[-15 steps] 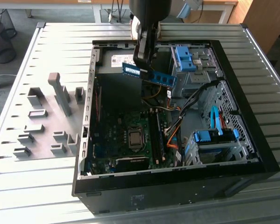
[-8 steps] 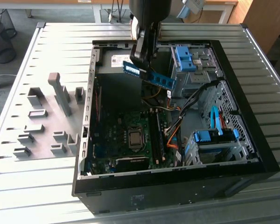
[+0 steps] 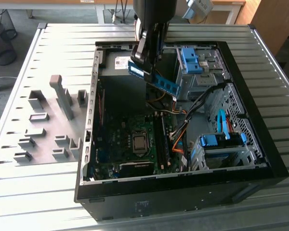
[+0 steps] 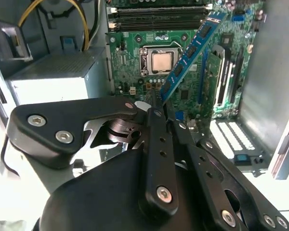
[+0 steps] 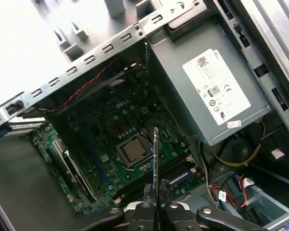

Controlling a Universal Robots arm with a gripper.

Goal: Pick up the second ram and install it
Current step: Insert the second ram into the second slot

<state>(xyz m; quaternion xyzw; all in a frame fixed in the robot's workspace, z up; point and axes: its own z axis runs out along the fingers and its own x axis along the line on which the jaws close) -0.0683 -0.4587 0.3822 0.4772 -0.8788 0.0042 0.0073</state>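
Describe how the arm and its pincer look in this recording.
The pincer is matte black metal, built from flat linkage bars with rounded ends that narrow toward the tip. The bars are joined by silver bolts and round pivot pins over a smooth black housing. In the exterior view, the arm is a dark, bulky column.

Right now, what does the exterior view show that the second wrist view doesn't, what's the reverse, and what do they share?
Exterior view: grey fixture blocks on the slatted table at the exterior view's left, blue drive-bay latches, the case's black outer wall. Second wrist view: screw heads along the links of the gripper. Shared: the gripper shut on the second ram, tilted above the motherboard and its processor socket.
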